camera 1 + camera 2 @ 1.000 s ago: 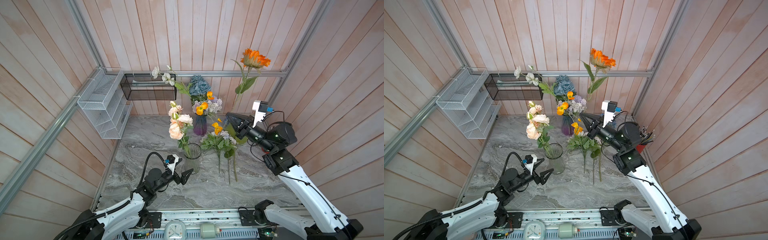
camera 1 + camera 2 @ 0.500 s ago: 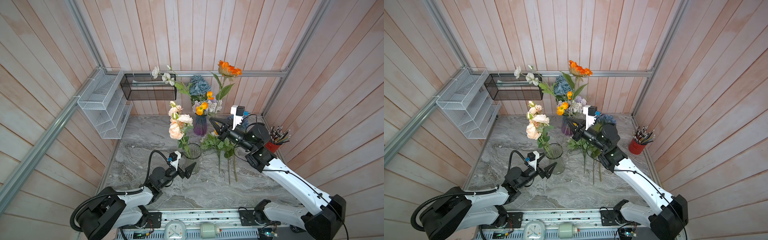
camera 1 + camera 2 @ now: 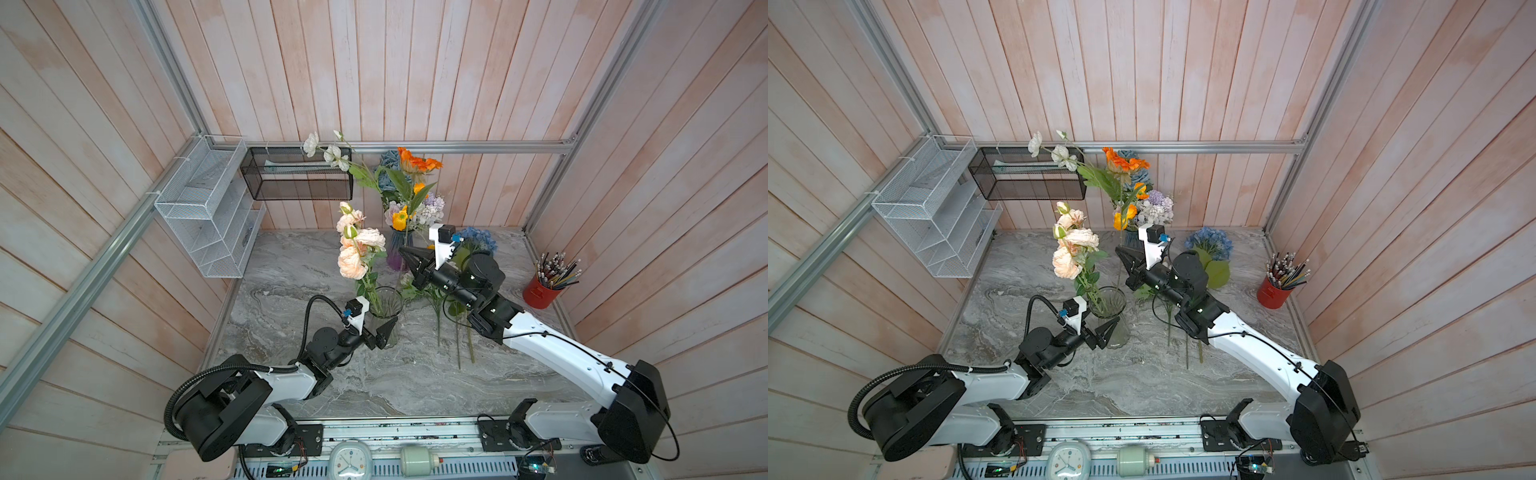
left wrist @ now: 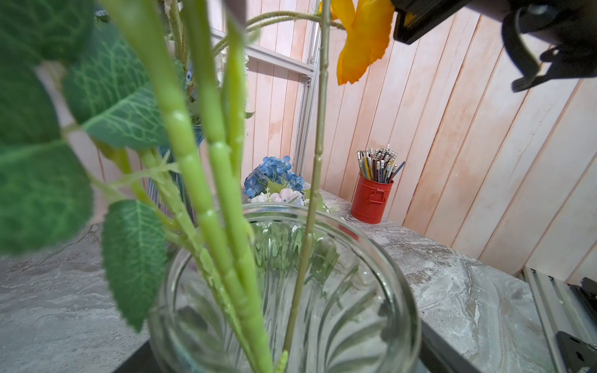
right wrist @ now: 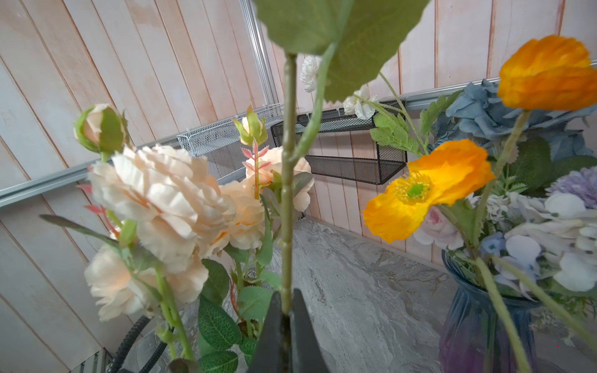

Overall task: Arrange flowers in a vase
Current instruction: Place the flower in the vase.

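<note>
My right claw (image 5: 284, 318) clamps the orange flower's thin green stem (image 5: 287, 210) to seat it in the clear ribbed glass vase (image 4: 399, 290); my left claw (image 3: 1105, 333) gapes around it, bracing

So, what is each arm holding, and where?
Right jaws: the orange flower, by its stem below the leaves. Left jaws: open at the glass vase, holding nothing.
</note>
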Tool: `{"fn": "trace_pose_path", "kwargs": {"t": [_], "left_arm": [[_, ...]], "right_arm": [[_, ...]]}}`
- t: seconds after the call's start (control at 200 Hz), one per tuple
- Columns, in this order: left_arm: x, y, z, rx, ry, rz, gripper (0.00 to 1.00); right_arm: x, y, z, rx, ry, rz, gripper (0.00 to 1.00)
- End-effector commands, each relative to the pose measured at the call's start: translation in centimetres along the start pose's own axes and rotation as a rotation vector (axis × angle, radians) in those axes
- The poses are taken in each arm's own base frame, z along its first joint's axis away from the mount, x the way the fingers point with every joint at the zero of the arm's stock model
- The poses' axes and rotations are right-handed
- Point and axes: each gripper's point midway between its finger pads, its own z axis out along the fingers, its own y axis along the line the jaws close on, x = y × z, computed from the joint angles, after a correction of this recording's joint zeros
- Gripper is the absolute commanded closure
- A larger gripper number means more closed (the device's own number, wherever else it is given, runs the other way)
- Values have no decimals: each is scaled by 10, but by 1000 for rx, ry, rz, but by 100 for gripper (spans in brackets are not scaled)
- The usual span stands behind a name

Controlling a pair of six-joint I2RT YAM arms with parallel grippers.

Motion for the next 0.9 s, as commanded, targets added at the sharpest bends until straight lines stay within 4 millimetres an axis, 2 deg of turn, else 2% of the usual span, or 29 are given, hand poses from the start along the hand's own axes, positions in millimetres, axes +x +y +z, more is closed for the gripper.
{"fn": "trace_pose_path", "kwargs": {"t": [0.0,0.345,0.6,0.755,0.895], "left_arm": [[-15,2,4,-15,-62,23,11],[-6,6,6,-31,-46,41,19],[0,6,7,-31,-17,75,28],[2,6,5,-34,-6,80,34],[3,6,5,-34,0,85,36]], "right_arm": [[13,-12,3,55,12,-27,100],[40,-27,14,99,69,-20,100],[72,-22,20,68,125,32,100],[99,-19,17,68,181,50,100],[114,-14,14,59,214,58,99]]}}
